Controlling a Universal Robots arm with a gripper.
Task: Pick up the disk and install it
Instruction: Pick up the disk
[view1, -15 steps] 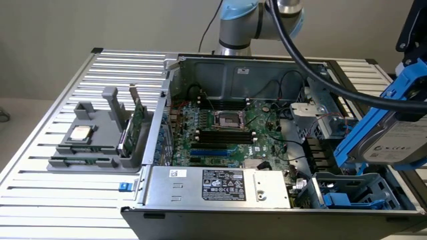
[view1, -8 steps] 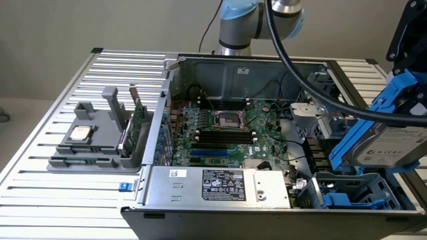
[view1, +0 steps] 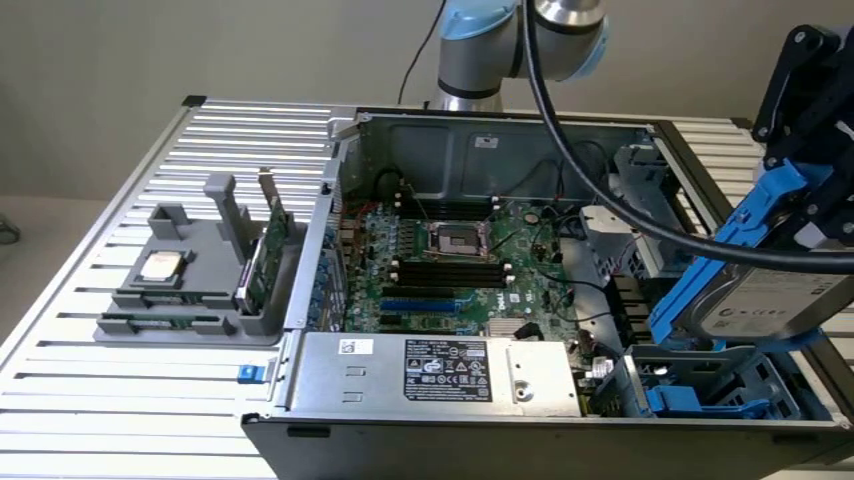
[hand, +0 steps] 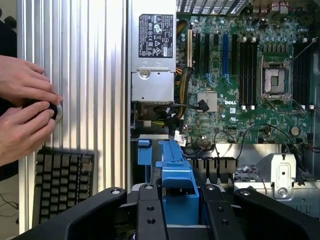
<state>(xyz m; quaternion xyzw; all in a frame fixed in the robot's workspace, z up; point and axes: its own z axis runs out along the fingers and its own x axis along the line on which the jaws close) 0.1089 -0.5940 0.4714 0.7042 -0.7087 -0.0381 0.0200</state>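
Exterior view — the hand (view1: 814, 185) grips the disk (view1: 774, 305) by its blue bracket (view1: 697, 290), disk hanging tilted beneath it.

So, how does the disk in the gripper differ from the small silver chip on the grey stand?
The disk is larger and rectangular; the chip is small and square. The disk hangs tilted in the gripper over the open case; the chip lies flat on the grey stand. The disk has a blue carrier; the chip has none. Both are silver.
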